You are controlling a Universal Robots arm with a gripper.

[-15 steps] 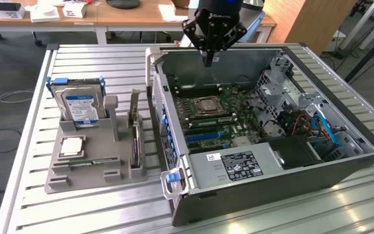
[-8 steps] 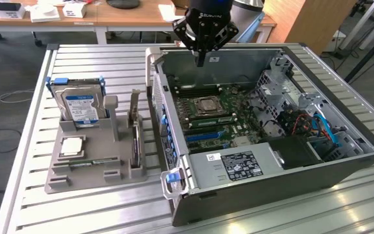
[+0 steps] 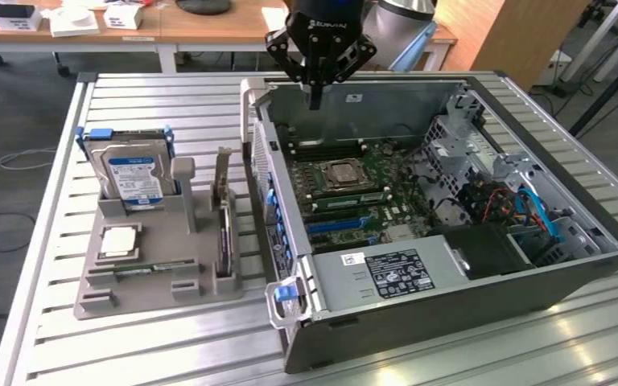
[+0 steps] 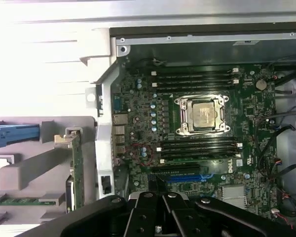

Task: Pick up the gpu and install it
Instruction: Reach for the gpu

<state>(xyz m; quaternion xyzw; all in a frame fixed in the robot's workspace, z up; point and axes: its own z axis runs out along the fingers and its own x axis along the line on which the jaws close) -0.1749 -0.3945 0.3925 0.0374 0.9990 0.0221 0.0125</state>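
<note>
Closed and empty, the gripper (image 3: 315,103) is poised over the motherboard. The gpu (image 3: 223,215), upright at the holder's (image 3: 138,301) case-side edge, should be gripped squarely.

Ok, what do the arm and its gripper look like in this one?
The gripper is black: a boxy body with pale "ROBOTIQ" lettering, angular linkages and slim fingers. The arm behind it is rounded, silver-grey with a bluish section.

White "DELL" lettering stands on the motherboard (image 4: 230,167), just beside the memory slots. The power supply label (image 3: 395,272) and hard drive label (image 3: 135,178) carry print too small to read.
</note>
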